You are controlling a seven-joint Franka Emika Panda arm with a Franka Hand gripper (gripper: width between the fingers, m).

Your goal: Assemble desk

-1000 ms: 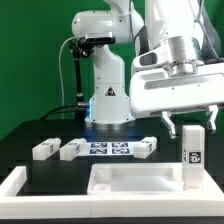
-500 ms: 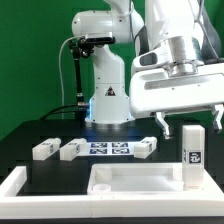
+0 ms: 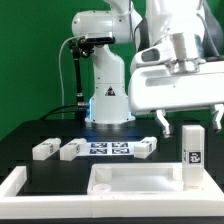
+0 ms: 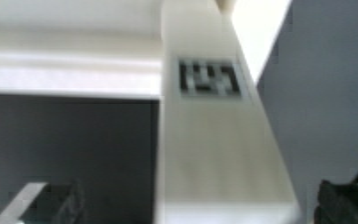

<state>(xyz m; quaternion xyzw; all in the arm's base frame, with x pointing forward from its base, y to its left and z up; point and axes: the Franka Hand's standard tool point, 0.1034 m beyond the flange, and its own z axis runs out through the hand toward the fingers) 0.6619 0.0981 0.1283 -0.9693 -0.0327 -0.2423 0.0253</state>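
The white desk slab [image 3: 135, 180] with its raised rim lies at the front of the black table. One white leg [image 3: 193, 150] stands upright at the slab's right end, a marker tag on its face. My gripper [image 3: 188, 122] hangs just above that leg, open, its fingers [image 3: 165, 122] apart on either side. In the wrist view the leg [image 4: 211, 130] runs up the middle between the dark fingertips [image 4: 43, 205], with a gap on both sides, so my gripper [image 4: 197, 205] holds nothing. Three more legs [image 3: 45, 149] [image 3: 72, 150] [image 3: 145, 148] lie flat behind the slab.
The marker board [image 3: 108, 150] lies flat between the loose legs. A white frame [image 3: 15, 185] borders the table at the front left. The arm's white base [image 3: 105, 95] stands at the back behind the board.
The jaws have spread wider off the upright leg, and the gripper has lifted slightly. The leg stays standing in place.
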